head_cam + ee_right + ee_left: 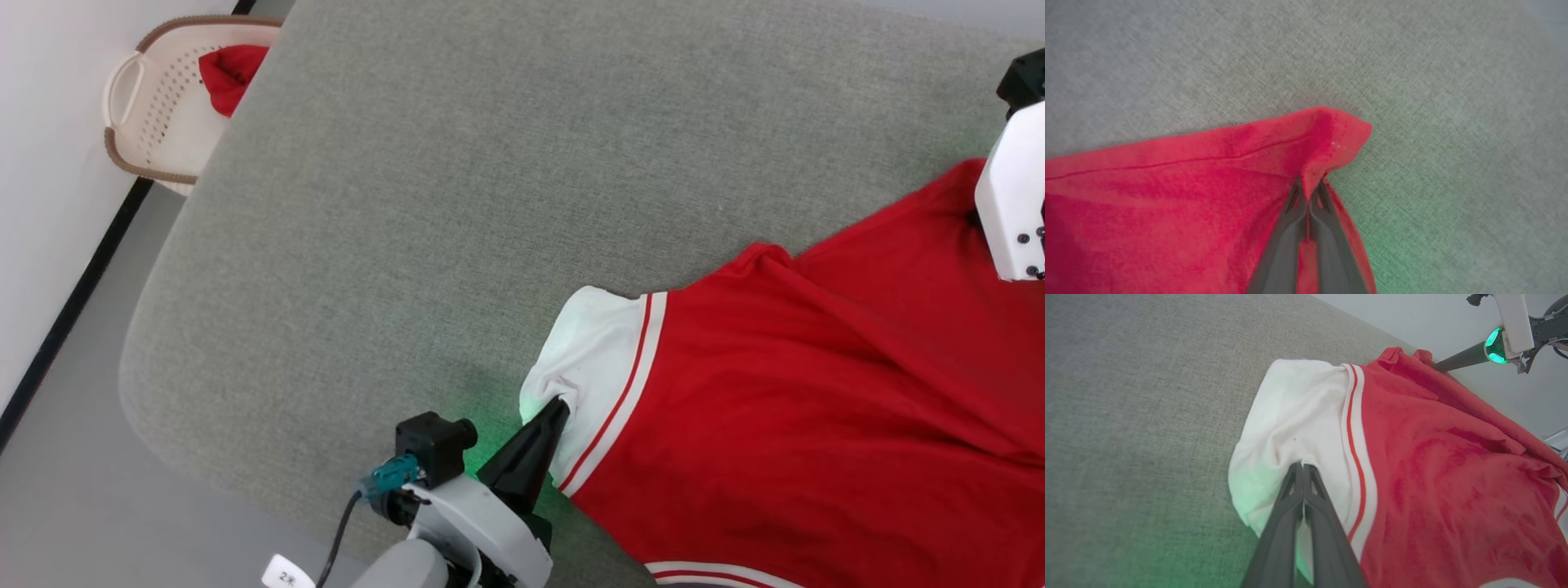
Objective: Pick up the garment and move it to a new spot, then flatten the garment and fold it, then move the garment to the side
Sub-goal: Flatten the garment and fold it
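The garment (800, 392), a red jersey with a white sleeve (592, 351) and white-and-red striped trim, lies spread over the right part of the grey cushioned surface (424, 188). My left gripper (560, 406) is shut on the edge of the white sleeve (1294, 420), its two dark fingers (1310, 506) pressed together in the left wrist view. In the right wrist view my right gripper (1308, 190) is shut on a red hemmed corner of the garment (1327, 134). The right arm's white forearm (1012, 196) shows at the right edge of the head view.
A cream perforated basket (155, 106) holding a small plain red cloth (229, 73) stands on the floor beyond the surface's far left corner. A white wall with a dark baseboard (73, 302) runs along the left. Bare grey surface stretches left of and beyond the garment.
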### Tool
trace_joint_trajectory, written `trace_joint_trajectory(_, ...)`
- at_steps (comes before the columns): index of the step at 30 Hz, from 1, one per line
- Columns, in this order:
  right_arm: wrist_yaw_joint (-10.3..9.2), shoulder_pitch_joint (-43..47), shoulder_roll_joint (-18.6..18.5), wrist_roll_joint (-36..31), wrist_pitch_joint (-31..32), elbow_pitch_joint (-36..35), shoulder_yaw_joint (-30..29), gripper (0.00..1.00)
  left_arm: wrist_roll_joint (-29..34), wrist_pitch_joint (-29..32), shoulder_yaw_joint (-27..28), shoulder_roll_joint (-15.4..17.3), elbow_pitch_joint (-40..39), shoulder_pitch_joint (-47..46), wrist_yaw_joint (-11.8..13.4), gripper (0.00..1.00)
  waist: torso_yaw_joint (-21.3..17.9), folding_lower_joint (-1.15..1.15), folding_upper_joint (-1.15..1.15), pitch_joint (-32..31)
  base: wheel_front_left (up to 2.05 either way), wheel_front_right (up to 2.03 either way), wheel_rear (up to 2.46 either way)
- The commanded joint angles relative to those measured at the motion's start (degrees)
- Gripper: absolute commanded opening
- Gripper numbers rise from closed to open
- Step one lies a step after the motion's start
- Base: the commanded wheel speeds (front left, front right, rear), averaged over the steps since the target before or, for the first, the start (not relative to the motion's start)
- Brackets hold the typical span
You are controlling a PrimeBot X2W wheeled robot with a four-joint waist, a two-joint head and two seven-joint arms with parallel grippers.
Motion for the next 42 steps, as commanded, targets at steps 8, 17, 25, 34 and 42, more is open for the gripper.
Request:
trace_joint_trajectory(8,-0.08,-1.86,1.4,1.27,-2.1,2.16,1.86,0.0,-1.34,-0.2,-0.77,2.86,0.43,-1.14,-0.14,0.0,-2.52,0.0,0.0,-1.35,0.0,0.0,0.0)
trace_joint_trajectory(17,-0.07,-4.32,1.59,3.12,-6.3,-0.68,2.68,0.0,-4.25,6.69,-2.57,10.53,-2.64,-4.5,-0.15,0.0,-5.76,0.0,0.0,-4.95,0.0,0.0,0.0)
trace_joint_trajectory(25,-0.07,-5.21,0.79,4.91,-12.34,-4.88,3.0,0.0,-6.39,18.64,-0.11,20.21,-10.05,-8.95,1.29,0.0,-9.34,0.0,0.0,-9.69,0.0,0.0,0.0)
trace_joint_trajectory(34,-0.07,-6.69,0.54,3.39,-22.8,-6.03,1.16,0.0,-6.49,29.17,2.96,28.85,-16.5,-18.05,2.15,0.0,-12.61,0.0,0.0,-13.84,0.0,0.0,0.0)
trace_joint_trajectory(42,-0.08,-9.59,2.19,0.21,-30.59,-1.73,-2.69,0.0,-5.28,34.0,3.49,30.99,-13.22,-31.59,0.59,0.0,-14.88,0.0,0.0,-16.76,0.0,0.0,0.0)
